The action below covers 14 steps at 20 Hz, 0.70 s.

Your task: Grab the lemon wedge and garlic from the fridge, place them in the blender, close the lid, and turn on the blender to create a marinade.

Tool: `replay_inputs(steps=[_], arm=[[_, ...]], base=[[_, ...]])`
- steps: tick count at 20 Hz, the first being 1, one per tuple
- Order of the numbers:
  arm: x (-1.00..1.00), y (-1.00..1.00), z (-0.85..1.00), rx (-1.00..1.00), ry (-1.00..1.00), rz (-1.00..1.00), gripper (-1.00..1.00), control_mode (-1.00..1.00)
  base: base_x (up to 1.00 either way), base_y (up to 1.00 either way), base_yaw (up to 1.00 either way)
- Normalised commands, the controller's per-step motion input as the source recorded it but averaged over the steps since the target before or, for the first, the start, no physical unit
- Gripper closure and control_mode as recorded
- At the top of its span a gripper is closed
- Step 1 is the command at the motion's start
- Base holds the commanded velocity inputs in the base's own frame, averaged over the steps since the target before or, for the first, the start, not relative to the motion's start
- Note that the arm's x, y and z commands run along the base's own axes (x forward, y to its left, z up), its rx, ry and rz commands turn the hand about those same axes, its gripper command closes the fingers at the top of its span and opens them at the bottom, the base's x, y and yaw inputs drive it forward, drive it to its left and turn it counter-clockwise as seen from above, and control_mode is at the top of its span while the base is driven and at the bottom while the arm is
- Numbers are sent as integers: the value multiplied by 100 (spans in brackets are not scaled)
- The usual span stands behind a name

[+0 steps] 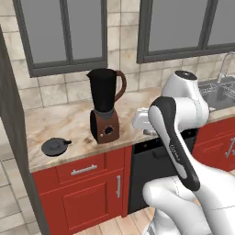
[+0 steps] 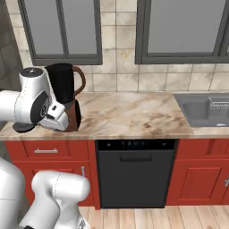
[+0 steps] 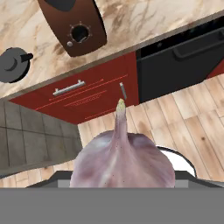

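A pinkish-white garlic (image 3: 120, 162) bulb with a pointed tip sits between my gripper's fingers in the hand view and hides their tips. My gripper (image 1: 143, 124) hangs just in front of the counter edge, to the right of the blender (image 1: 105, 105), and points down at the floor. The blender's black jar stands open on its reddish-brown base (image 3: 81, 28) with a round dial. Its dark grey lid (image 1: 55, 147) lies flat on the counter to the left of the base. A dark grey tiled side (image 1: 11, 119) wall rises at the far left. The lemon wedge is out of view.
Red cabinets (image 1: 85, 188) and a black dishwasher (image 2: 134, 172) run under the marble counter (image 2: 129, 114). A steel sink (image 2: 208, 112) lies at the right end. Grey-framed windows (image 2: 183, 27) are on the tiled wall behind. The floor below is wood.
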Motion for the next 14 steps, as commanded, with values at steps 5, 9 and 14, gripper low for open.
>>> replay_inputs(steps=[5, 9, 14], arm=[[0, 0, 0, 0, 0, 0, 100, 100], [0, 0, 0, 0, 0, 0, 100, 100], [0, 0, 0, 0, 0, 0, 100, 100]], base=[[98, -24, 65], [72, -22, 62], [48, 0, 7]])
